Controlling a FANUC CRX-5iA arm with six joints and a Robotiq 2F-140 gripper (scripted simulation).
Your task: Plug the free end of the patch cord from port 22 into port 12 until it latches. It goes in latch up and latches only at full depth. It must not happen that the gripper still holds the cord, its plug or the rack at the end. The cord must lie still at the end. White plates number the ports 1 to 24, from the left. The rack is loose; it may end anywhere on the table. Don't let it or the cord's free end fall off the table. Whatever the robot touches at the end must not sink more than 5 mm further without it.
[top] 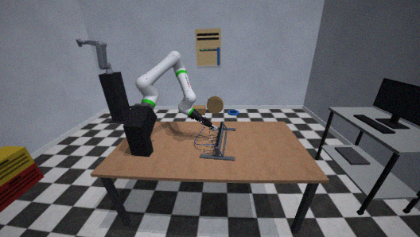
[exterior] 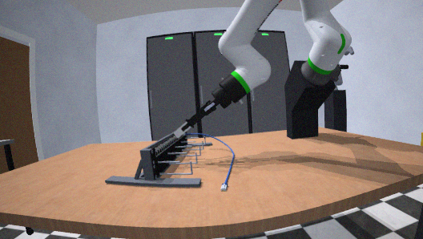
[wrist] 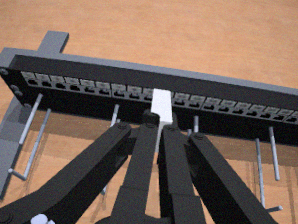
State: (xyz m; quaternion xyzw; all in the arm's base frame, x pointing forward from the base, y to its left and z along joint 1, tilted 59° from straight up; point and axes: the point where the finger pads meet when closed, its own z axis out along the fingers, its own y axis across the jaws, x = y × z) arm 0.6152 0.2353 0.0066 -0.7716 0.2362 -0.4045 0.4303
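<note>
My gripper (top: 215, 129) (exterior: 179, 132) (wrist: 159, 102) is shut, with nothing seen between its pale fingertips. It slants down to the rack (top: 219, 140) (exterior: 147, 165) (wrist: 125, 64), its tips over the port row, left of the row's middle in the wrist view. They hide part of the row; whether they touch it I cannot tell. The number plates are too small to read. The blue patch cord (exterior: 233, 154) (top: 195, 140) arcs out from the rack's far part over the table. Its free plug (exterior: 225, 187) lies on the table near the rack's near foot, away from the gripper. Its plugged end is not clear.
Thin grey wire guides (exterior: 192, 168) (wrist: 35, 137) stick out from the rack's front. The rack's foot bar (top: 216, 157) (exterior: 152, 181) lies on the wooden table (top: 262, 159) (exterior: 280, 200). The black robot pedestal (top: 139, 133) (exterior: 303, 108) stands on the table, on the rack's front side.
</note>
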